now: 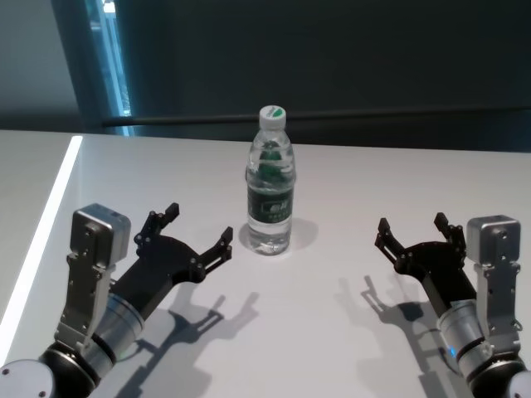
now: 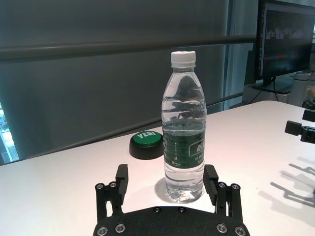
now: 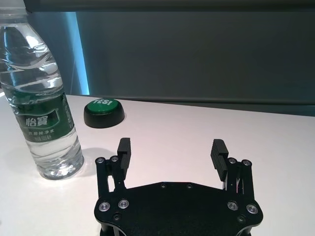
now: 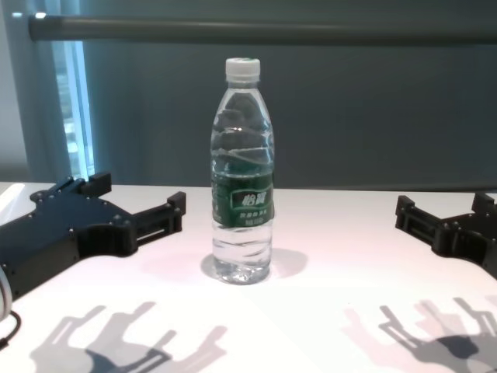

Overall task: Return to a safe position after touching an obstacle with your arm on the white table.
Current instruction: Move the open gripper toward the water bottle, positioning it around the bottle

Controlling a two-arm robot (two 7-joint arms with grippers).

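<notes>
The obstacle, a clear water bottle [image 1: 270, 186] with a white cap and dark green label, stands upright on the white table [image 1: 373, 174]. My left gripper [image 1: 199, 225] is open and empty, low over the table just left of the bottle and apart from it. In the left wrist view the bottle [image 2: 183, 128] stands just beyond my left gripper [image 2: 166, 173]. My right gripper [image 1: 411, 225] is open and empty, farther off to the bottle's right. The right wrist view shows the bottle [image 3: 42, 113] off to one side of my right gripper [image 3: 171, 147]. The chest view shows the bottle [image 4: 242, 179] between both grippers.
A round green push button [image 2: 146, 142] with white letters sits on the table behind the bottle; it also shows in the right wrist view [image 3: 103, 110]. A dark wall and rail [image 1: 332, 120] run beyond the table's far edge. A bright strip of light lies on the table near my left arm.
</notes>
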